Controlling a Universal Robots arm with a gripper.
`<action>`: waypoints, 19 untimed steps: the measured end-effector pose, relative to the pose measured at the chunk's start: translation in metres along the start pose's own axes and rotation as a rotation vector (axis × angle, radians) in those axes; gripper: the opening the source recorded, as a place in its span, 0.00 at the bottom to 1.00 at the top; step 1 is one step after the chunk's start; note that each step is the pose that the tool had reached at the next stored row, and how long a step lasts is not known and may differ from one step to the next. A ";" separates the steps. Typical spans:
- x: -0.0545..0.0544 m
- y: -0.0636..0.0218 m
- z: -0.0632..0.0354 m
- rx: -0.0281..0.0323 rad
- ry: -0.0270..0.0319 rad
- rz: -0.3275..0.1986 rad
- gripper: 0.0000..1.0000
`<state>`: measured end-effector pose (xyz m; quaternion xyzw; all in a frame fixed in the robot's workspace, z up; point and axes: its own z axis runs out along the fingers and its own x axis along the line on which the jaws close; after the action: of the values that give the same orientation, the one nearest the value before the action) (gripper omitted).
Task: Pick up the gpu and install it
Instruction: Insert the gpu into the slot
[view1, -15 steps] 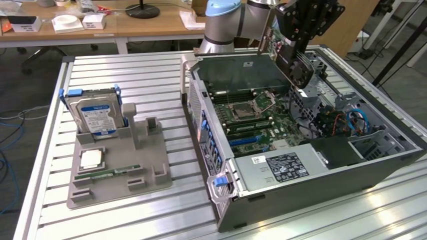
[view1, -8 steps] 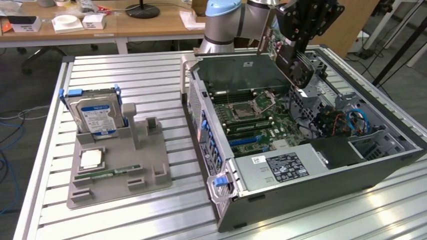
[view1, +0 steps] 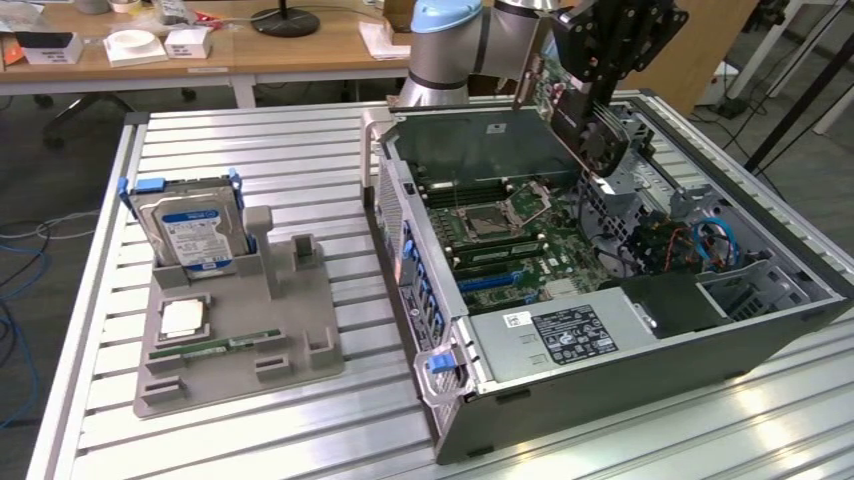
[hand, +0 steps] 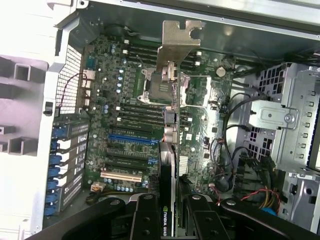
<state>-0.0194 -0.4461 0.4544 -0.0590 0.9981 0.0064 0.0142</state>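
Note:
The gpu (view1: 591, 135) hangs edge-down over the open computer case (view1: 561, 400), above the motherboard (view1: 501, 235). My gripper (view1: 587, 95) is shut on the card's upper edge. In the wrist view the gpu (hand: 170, 150) runs edge-on away from the camera, and its silver end bracket (hand: 177, 40) points toward the case's far wall. The black fingers (hand: 147, 220) clamp the card from both sides. The card floats clear of the board, beside the blue expansion slot (hand: 131, 138).
A grey fixture tray (view1: 287, 330) on the slatted table at the exterior view's left carries a blue-labelled hard drive (view1: 198, 232), a CPU (view1: 183, 318) and a RAM stick (view1: 220, 347). Inside the case, cables (hand: 250, 195) and a drive cage (hand: 295, 125) flank the board.

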 end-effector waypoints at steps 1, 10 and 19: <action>0.000 0.0000 0.0000 0.0000 0.0000 -0.002 0.25; 0.000 0.0000 0.0000 -0.0005 0.0002 -0.017 0.25; 0.000 0.0000 0.0000 -0.0010 0.0004 -0.033 0.25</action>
<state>-0.0194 -0.4461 0.4544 -0.0753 0.9970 0.0067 0.0141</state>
